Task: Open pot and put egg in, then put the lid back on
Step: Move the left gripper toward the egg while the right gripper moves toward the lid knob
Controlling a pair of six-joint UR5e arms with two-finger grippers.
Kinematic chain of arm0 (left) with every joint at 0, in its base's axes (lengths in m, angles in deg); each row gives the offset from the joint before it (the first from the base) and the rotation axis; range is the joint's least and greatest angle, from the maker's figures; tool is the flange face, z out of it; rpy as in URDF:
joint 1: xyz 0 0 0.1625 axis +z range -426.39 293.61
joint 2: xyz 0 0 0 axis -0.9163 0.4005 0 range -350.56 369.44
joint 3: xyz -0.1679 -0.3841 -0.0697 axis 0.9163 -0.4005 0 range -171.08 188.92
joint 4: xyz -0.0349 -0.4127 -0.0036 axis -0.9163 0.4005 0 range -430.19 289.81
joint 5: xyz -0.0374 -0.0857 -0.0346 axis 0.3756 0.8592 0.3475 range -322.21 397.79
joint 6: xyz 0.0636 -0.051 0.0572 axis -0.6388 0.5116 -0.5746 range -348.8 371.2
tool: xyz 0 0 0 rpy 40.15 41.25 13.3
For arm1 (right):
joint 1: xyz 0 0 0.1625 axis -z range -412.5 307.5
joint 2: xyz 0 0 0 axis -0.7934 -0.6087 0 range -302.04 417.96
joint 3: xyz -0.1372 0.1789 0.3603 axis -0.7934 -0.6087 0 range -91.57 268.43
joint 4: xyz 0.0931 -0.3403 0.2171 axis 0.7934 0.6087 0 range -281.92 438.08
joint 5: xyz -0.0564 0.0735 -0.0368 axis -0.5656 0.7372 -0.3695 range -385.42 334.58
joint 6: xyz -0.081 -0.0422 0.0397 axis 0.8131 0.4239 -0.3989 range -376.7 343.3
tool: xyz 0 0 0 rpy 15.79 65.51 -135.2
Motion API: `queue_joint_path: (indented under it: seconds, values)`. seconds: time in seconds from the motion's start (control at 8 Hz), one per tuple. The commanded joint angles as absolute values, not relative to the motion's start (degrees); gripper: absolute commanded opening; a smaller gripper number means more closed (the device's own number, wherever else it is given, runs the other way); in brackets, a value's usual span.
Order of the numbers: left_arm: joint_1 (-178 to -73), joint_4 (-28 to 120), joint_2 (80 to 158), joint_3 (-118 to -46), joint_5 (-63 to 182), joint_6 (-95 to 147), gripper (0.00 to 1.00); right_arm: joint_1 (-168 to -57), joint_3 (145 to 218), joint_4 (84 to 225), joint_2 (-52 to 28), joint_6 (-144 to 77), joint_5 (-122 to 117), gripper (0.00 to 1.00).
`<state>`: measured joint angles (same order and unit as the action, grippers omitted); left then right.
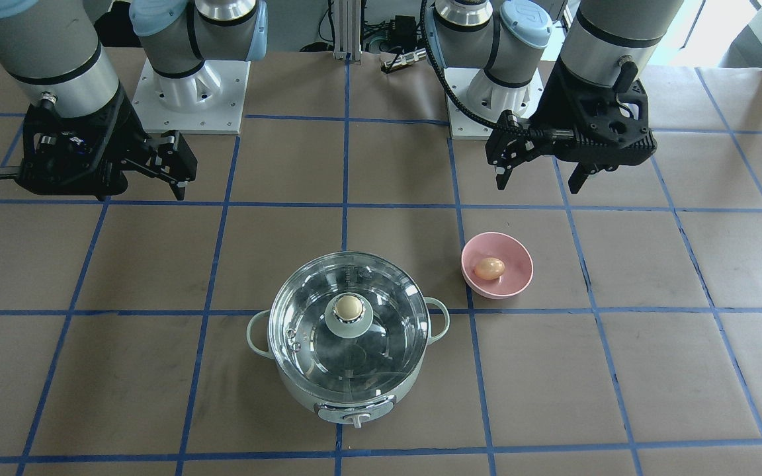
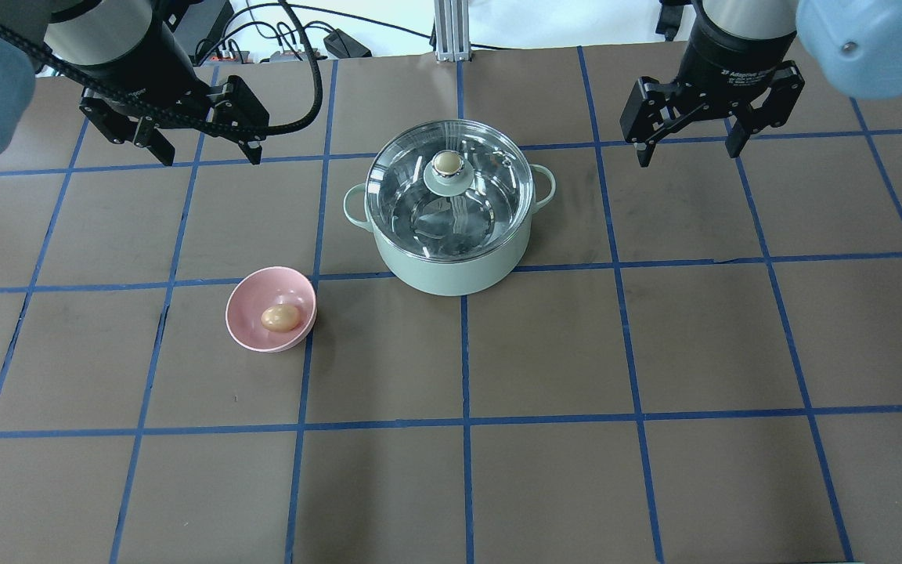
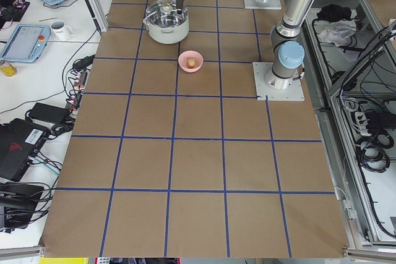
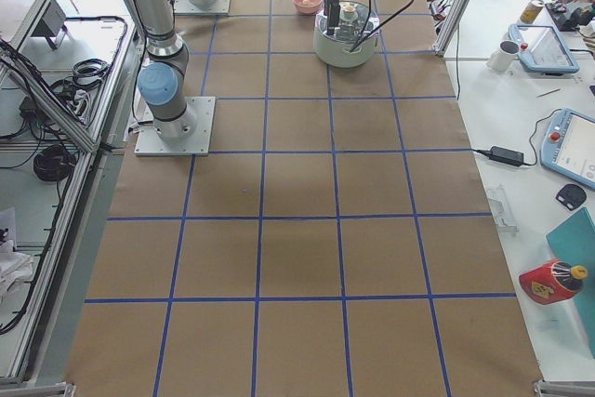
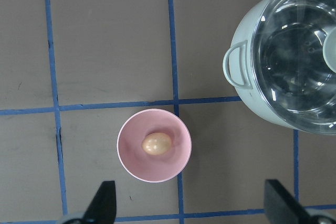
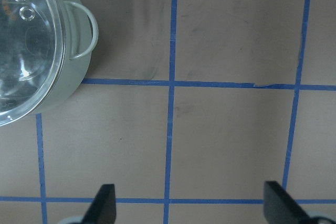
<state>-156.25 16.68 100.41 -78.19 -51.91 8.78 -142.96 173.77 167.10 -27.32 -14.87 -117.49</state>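
The mint-green pot [image 2: 451,270] stands mid-table with the glass lid [image 2: 490,196] on it, beige knob [image 2: 446,163] on top. The egg [image 2: 280,317] lies in a pink bowl [image 2: 241,301], nearer the robot and on its left. My left gripper [image 2: 209,160] is open and empty, high above the table to the left of the pot. My right gripper [image 2: 687,157] is open and empty to the pot's right. The left wrist view shows the egg [image 5: 157,144] and the pot [image 5: 244,93] below. The right wrist view shows the pot's edge [image 6: 58,93].
Brown table covering with a blue tape grid [image 2: 463,352]. Both arm bases [image 1: 192,92] stand at the robot's side of the table. Cables and control pendants [image 3: 25,35] lie on side benches beyond the table's edge.
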Motion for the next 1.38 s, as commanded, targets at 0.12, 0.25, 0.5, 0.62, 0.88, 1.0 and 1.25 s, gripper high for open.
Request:
queue_joint_path:
  seconds: [0.12,0.25,0.5,0.62,0.88,1.0,1.25]
  values:
    - [-156.1,17.3,101.8,-80.3,-51.8,8.7,1.00,-143.0,173.8,167.2,-27.3,-15.0,-117.6,1.00]
    - [-155.3,16.2,102.9,-83.9,-51.9,8.2,1.00,-142.9,174.0,167.6,-27.1,-15.6,-117.6,1.00]
    - [-154.9,10.0,107.7,-88.2,-52.6,6.5,1.00,-144.9,173.9,176.4,-24.7,-23.2,-114.8,1.00]
    - [-154.8,8.7,111.9,-88.5,-52.6,7.2,1.00,-149.6,172.5,181.8,-21.1,-27.6,-113.6,1.00]
    - [-154.8,4.4,119.8,-89.2,-53.2,8.7,1.00,-155.6,171.5,187.4,-17.4,-36.0,-113.2,1.00]
    - [-154.8,4.4,120.8,-89.9,-57.2,10.7,1.00,-156.9,171.4,189.3,-15.9,-38.4,-113.1,1.00]
    - [-153.2,4.7,120.4,-92.4,-56.6,8.9,1.00,-160.6,169.6,190.6,-11.8,-41.8,-113.4,1.00]
